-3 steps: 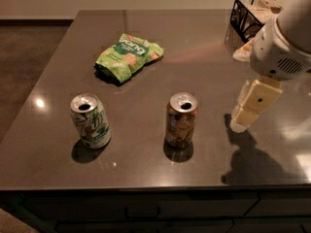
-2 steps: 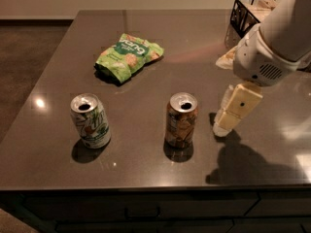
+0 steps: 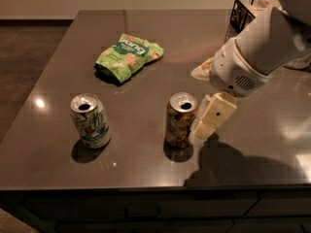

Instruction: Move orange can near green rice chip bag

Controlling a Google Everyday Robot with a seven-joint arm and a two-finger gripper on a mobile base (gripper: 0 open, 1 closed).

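The orange can point(image 3: 181, 119), brownish-orange with a silver open top, stands upright on the dark table point(image 3: 146, 169) near its front middle. The green rice chip bag point(image 3: 128, 56), light green with a dark logo, lies flat farther back and to the left. My gripper point(image 3: 210, 119) comes down from the white arm point(image 3: 257, 47) at the right and sits right beside the can's right side, with a pale finger point(image 3: 215, 115) close against the can.
A white can with green markings point(image 3: 90, 120) stands upright at the front left. A black wire basket point(image 3: 246, 11) sits at the back right corner. The table's front edge runs just below the cans.
My arm and gripper have moved left, from well to the right of the orange can to right beside it. The cans and the bag have not moved.
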